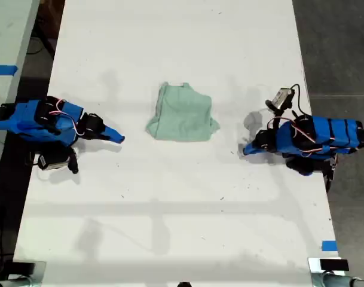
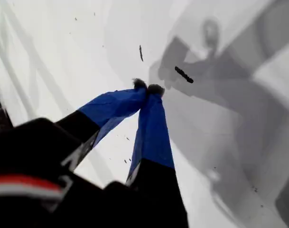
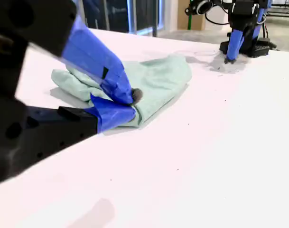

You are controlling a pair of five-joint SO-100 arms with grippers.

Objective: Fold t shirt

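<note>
Here the t shirt (image 1: 183, 113) lies centre-frame between both pressed-together, empty pincers, my first pincer (image 1: 244, 149) and my second pincer (image 1: 120, 139), roughly equidistant.

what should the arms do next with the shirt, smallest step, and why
Probably open my second gripper and ease it toward the near edge of the t shirt. Both it and my first gripper are shut on nothing. In the exterior view the t shirt lies between them, touching neither, and the second gripper already points at it.

My first end effector (image 2: 147, 87) rests low and my second end effector (image 3: 133, 101) hovers a little higher, both with jaws closed.
</note>
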